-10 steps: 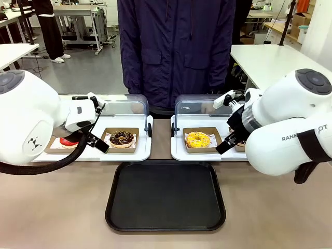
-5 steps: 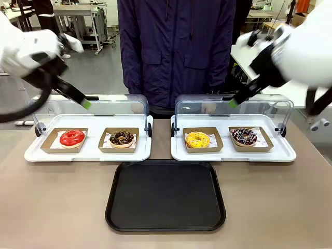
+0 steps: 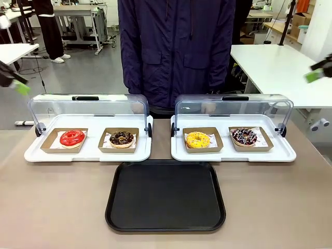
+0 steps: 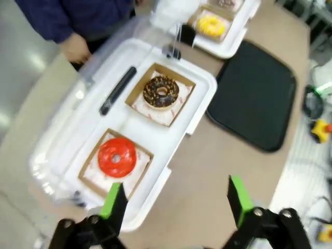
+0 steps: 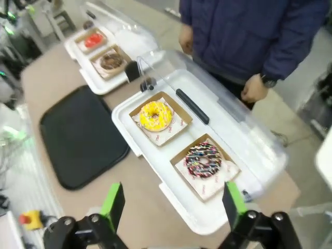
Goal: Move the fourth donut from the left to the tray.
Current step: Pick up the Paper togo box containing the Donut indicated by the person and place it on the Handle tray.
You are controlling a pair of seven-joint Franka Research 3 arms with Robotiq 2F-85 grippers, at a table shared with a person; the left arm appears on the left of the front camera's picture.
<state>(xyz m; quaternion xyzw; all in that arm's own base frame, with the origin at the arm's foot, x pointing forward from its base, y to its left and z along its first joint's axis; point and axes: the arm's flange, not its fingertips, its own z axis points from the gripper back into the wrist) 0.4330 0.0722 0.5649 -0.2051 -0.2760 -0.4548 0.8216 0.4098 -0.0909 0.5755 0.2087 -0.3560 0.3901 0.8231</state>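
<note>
The fourth donut [image 3: 244, 136], dark chocolate with white and pink drizzle, lies in its brown holder at the right end of the right white display tray. The black tray [image 3: 166, 196] sits at the table's front middle with nothing on it. My right gripper [image 5: 173, 207] hangs open high above the table's right end, and the fourth donut [image 5: 203, 160] lies well below it, beyond the fingers. My left gripper [image 4: 175, 202] is open too, high over the left display tray. In the front view one green fingertip [image 3: 21, 87] shows at the left edge and another fingertip [image 3: 314, 77] at the right edge.
A red donut [image 3: 72, 138] and a crumb-topped chocolate donut [image 3: 122, 138] lie on the left display tray, and a yellow donut [image 3: 197, 139] lies beside the fourth. Clear domed lids [image 3: 233, 108] stand raised behind both. A person [image 3: 176, 46] stands at the far side, one hand [image 5: 254, 88] near the right lid.
Both arms have lifted from low over the display trays and swung outward to the picture's edges. All the donuts now show in the front view. Nothing on the table moved.
</note>
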